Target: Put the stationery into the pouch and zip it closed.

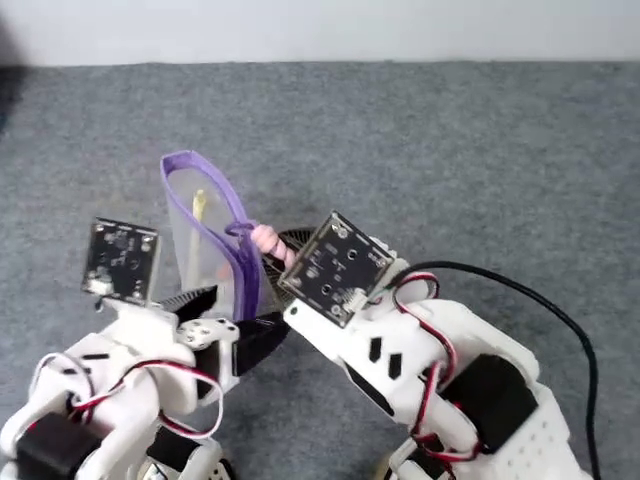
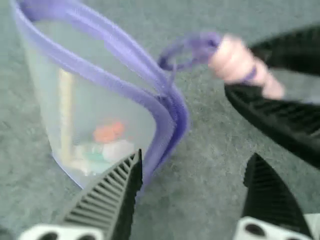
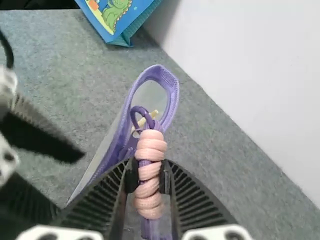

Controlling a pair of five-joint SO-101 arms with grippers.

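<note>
- The pouch (image 1: 205,235) stands on edge mid-mat, a tall thin wall between the two arms.
- Its near end is crowded: the right gripper (image 3: 147,167) is clamped on the pink pull (image 3: 149,150), and the left gripper (image 2: 196,156) sits just beside it (jaws wide apart).
- Open grey mat (image 1: 480,150) stretches from the pouch's far end to the wall (image 1: 320,30).
- A black cable (image 1: 540,300) loops beside the right arm.

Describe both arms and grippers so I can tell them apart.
The left arm and right arm: white shells, black motors, red-white-black wires. Left gripper and right gripper: black, ribbed, tapered. Square black camera board at each wrist. Thick black cable on the right only.
</note>
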